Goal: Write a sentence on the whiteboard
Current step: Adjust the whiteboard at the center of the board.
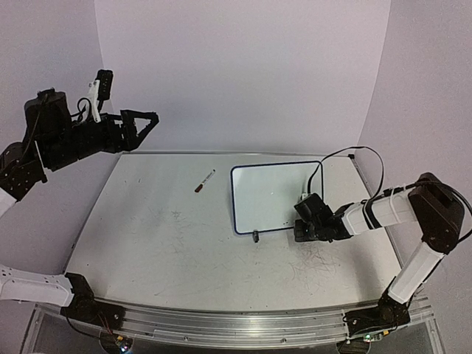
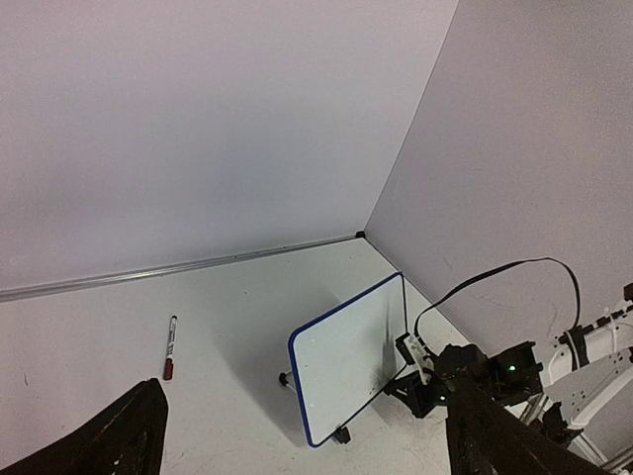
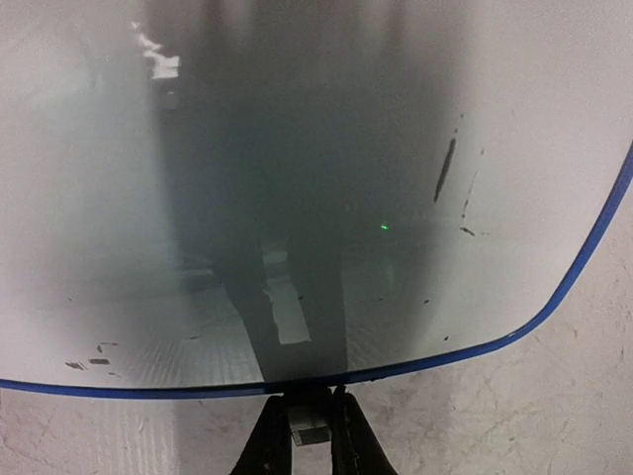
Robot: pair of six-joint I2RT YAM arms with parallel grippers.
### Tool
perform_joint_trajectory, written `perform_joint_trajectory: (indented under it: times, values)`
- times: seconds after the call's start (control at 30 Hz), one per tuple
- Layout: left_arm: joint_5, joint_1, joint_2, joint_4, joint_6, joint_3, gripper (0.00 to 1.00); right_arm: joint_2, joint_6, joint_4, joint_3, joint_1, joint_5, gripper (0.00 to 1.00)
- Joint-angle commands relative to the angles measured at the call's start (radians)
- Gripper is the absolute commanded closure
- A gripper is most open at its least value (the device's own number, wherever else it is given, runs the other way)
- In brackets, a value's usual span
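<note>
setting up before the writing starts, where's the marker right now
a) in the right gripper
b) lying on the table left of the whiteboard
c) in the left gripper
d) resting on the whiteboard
b: the marker lies flat on the table, off to the left of the whiteboard, with nothing touching it.
</note>
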Motion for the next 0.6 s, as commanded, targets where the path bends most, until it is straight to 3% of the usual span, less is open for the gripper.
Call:
perform_joint_trajectory:
  times: [0.0, 0.57]
  values:
    - [0.033, 0.004, 0.036, 0.005, -0.004, 0.006, 0.01, -0.086, 0.147, 0.019, -0.027, -0.009, 0.108, 1.0]
    - [0.043, 0.004, 0.168, 0.099, 0.019, -0.003, 0.01, -0.128, 0.288, -0.074, -0.063, 0.051, 0.117, 1.0]
